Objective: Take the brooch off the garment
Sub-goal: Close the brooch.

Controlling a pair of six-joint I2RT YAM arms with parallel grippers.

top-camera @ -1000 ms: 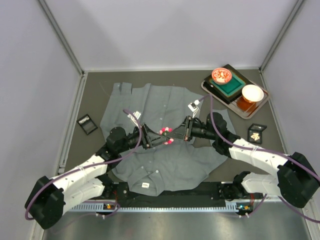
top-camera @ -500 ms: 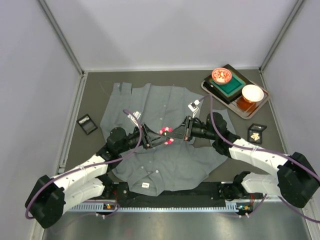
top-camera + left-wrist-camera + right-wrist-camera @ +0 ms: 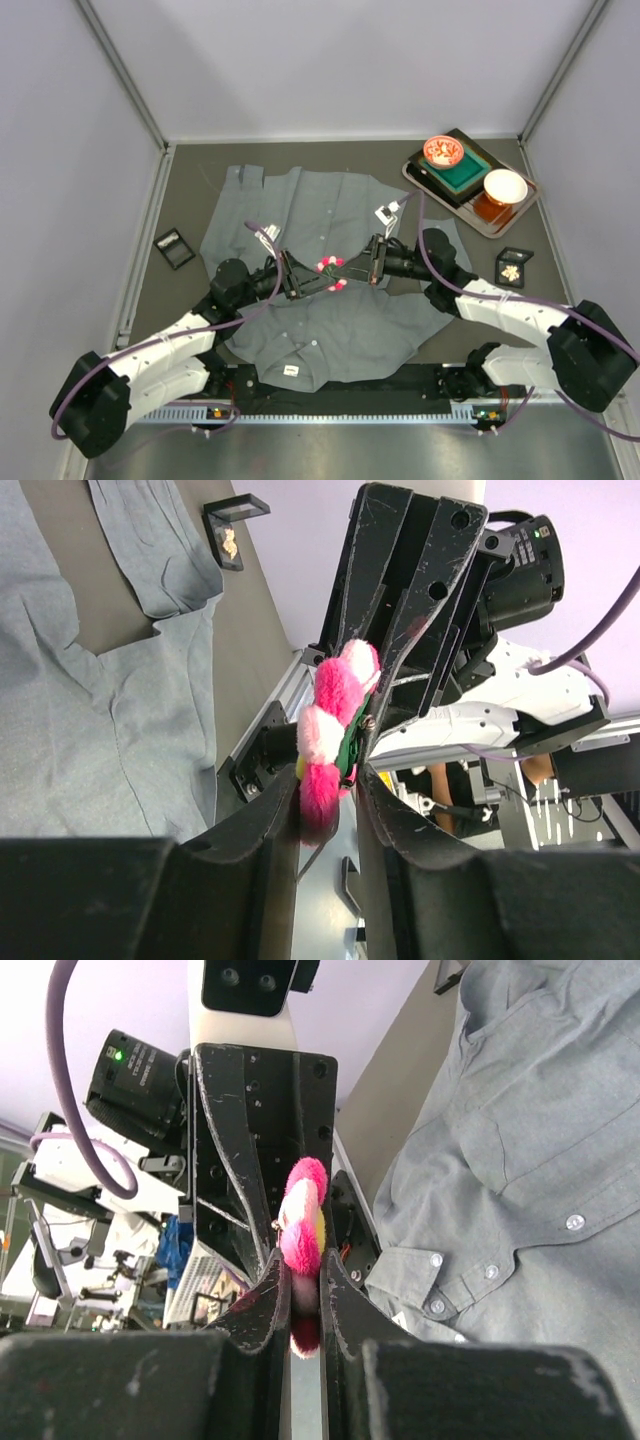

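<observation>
On the near part of the dark bench point(image 3: 350, 155), just past the arm bases: the garment point(image 3: 340, 330), grey, spread out flat, with a white label at its near edge and small pale buttons down the front. Above the middle of the shirt front, both arms reaching in toward each other from left and right. Between their tips, the brooch point(image 3: 330, 268): pink and pale fluffy tufts on a green backing, over the cloth. Cannot tell whether it is still pinned to the shirt. On the right side, the right fingers point(image 3: 262, 1310) clenched tight on the brooch, one on each face of the pink fluff. Opposite them, the left fingers point(image 3: 270, 830) flanking the lower pink tuft, close on both sides. Cannot tell whether pressing on it or merely beside it.

Farther out to the left, apart from the shirt, a small black case point(image 3: 175, 248). To the right of the shirt, a second small black case point(image 3: 514, 266) holding pale bits. In the far right corner, a tray point(image 3: 440, 198) carrying a pink bowl point(image 3: 443, 151), a green slab point(image 3: 462, 172) and a white bowl point(image 3: 505, 185) on an orange-brown block.
</observation>
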